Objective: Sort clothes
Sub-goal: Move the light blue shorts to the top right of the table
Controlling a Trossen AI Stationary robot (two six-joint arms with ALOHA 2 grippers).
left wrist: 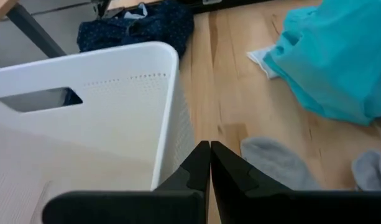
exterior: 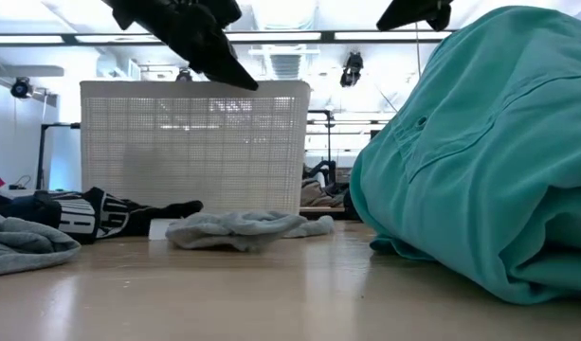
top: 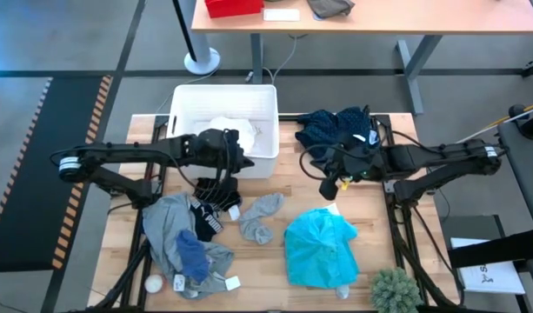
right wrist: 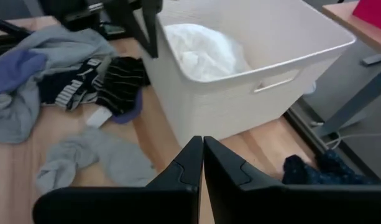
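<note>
The table is pale wooden planking in a dark metal frame, standing on a grey floor. A black mat with orange-striped edging lies on the floor beside the left arm. Beyond the far edge stands a second table carrying a red box.

A white basket sits at the far middle of the table, with a white garment inside it. Just beside the basket, at the far right, lies a navy dotted garment. A teal garment is heaped at the near centre-right, a grey sock just left of it, dark striped socks in front of the basket, and a grey garment with a blue piece on it at the near left. A small white ball and a green plant rest at the near edge.

The left gripper hangs over the basket's near right corner, fingers pressed together, empty. The right gripper hovers over bare wood right of the basket, also closed and holding nothing.
</note>
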